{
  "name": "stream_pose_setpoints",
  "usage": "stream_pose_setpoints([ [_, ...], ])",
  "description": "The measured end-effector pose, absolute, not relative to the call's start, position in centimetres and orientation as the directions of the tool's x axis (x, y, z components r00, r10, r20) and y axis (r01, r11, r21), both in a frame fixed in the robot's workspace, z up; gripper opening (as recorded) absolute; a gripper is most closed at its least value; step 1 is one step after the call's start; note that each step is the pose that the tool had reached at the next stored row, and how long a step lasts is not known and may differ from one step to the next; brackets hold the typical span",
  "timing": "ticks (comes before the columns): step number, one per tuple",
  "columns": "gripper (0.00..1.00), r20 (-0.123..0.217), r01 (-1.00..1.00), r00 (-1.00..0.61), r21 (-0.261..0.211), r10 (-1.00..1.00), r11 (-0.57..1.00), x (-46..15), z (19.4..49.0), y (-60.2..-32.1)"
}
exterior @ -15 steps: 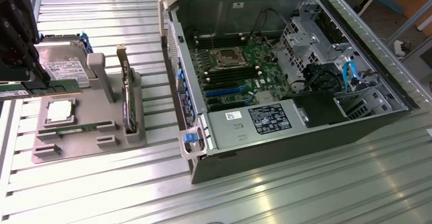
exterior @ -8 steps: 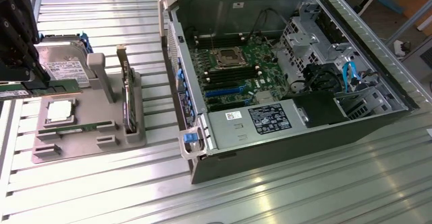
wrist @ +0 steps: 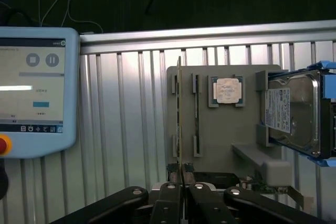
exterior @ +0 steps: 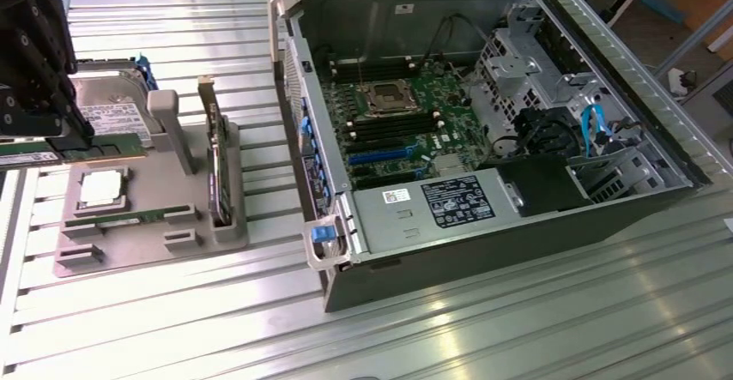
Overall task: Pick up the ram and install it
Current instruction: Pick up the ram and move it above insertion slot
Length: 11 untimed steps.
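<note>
Here, jaws clamped on thin green ram [exterior: 106, 148], ribbed metal table [exterior: 516, 311].

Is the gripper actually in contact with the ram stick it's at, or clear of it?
Touching. The wrist view shows the ram edge-on, pinched between the closed fingers of the gripper, with no gap on either side.

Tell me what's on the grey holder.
A processor, one ram stick, an upright expansion card, a hard drive. The end effector, gripping a second ram stick, partly hides the drive.
</note>
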<state>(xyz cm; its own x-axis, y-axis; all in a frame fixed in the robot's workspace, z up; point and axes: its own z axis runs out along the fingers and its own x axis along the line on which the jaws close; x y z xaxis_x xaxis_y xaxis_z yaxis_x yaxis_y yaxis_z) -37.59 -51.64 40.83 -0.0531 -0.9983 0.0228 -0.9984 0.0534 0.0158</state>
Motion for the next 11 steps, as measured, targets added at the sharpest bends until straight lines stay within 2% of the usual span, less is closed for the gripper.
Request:
stream_pose_setpoints([
  [11, 0.12, 0.023, -0.998, -0.053, 0.016, -0.998, 0.053, -34.6, 40.8, -51.6],
])
